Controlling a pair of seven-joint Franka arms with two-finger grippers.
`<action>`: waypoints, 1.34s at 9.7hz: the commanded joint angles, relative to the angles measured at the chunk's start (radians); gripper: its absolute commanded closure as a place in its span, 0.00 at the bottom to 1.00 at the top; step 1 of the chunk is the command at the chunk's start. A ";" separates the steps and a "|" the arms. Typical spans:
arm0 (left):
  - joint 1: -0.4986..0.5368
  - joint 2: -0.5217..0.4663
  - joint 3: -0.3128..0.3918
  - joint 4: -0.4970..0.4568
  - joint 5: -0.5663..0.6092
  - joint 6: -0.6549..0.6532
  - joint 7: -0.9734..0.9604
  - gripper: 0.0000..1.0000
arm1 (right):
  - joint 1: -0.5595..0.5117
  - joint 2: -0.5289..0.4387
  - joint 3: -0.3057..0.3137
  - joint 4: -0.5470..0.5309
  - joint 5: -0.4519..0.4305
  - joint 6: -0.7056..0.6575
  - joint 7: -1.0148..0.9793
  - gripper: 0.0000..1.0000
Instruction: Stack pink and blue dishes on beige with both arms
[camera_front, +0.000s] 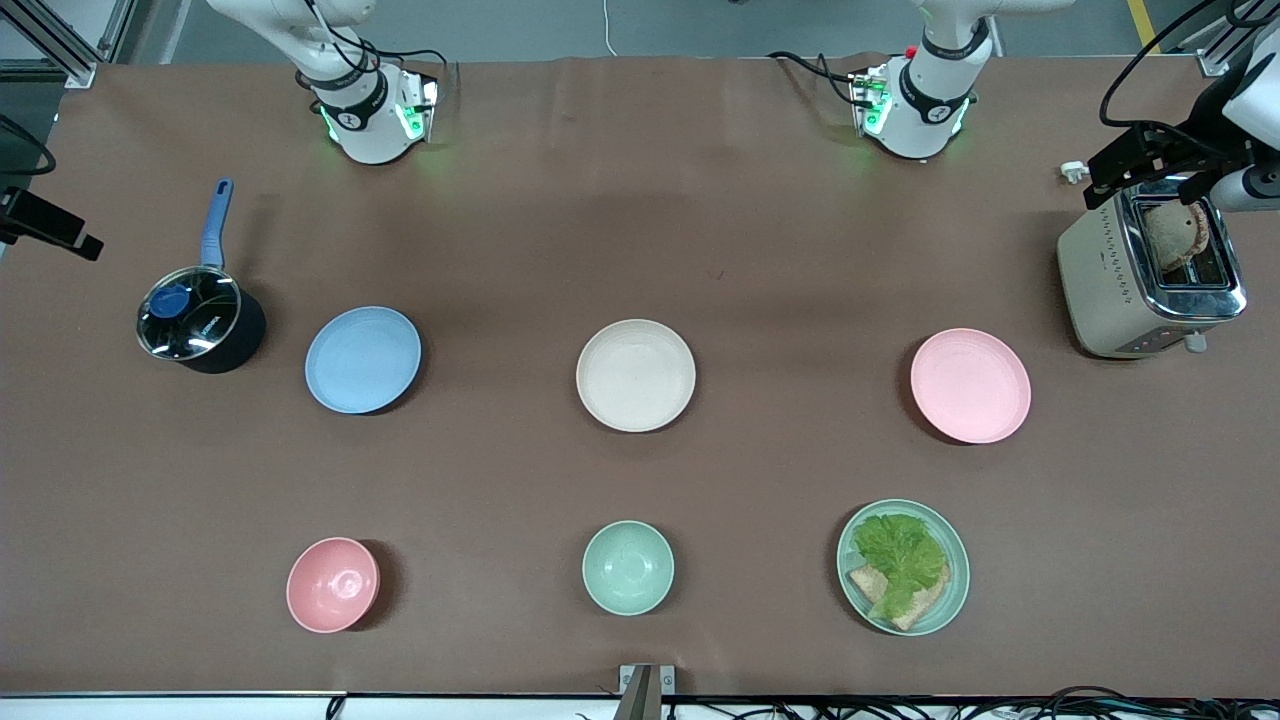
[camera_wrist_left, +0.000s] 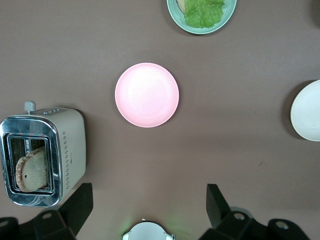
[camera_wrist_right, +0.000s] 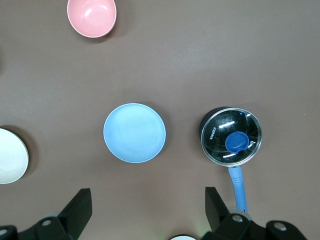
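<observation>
Three equal shallow plates lie in a row across the middle of the table. The beige plate (camera_front: 635, 375) is in the centre. The light blue plate (camera_front: 362, 359) lies toward the right arm's end and the pale pink plate (camera_front: 970, 385) toward the left arm's end. My left gripper (camera_wrist_left: 148, 186) hangs open and empty high over bare table between its base and the pink plate (camera_wrist_left: 146, 94). The right gripper (camera_wrist_right: 147, 190) is likewise open and empty, high over bare table short of the blue plate (camera_wrist_right: 134, 132). Both hands show in the front view.
A lidded saucepan (camera_front: 200, 320) stands beside the blue plate. A toaster (camera_front: 1150, 280) holding bread stands beside the pink plate. Nearer the front camera sit a salmon-pink bowl (camera_front: 332, 584), a mint bowl (camera_front: 627, 567) and a mint plate (camera_front: 955, 590) with lettuce and bread.
</observation>
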 joint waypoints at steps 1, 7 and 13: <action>-0.002 0.018 0.002 -0.004 0.017 -0.015 -0.005 0.00 | -0.008 -0.026 0.001 -0.024 0.014 0.001 -0.009 0.00; 0.188 0.218 0.026 0.032 -0.126 0.058 0.229 0.00 | -0.006 -0.017 0.001 -0.021 0.014 -0.004 -0.023 0.00; 0.334 0.529 0.025 -0.093 -0.216 0.414 0.647 0.00 | -0.032 0.089 -0.014 -0.361 0.073 0.345 -0.325 0.00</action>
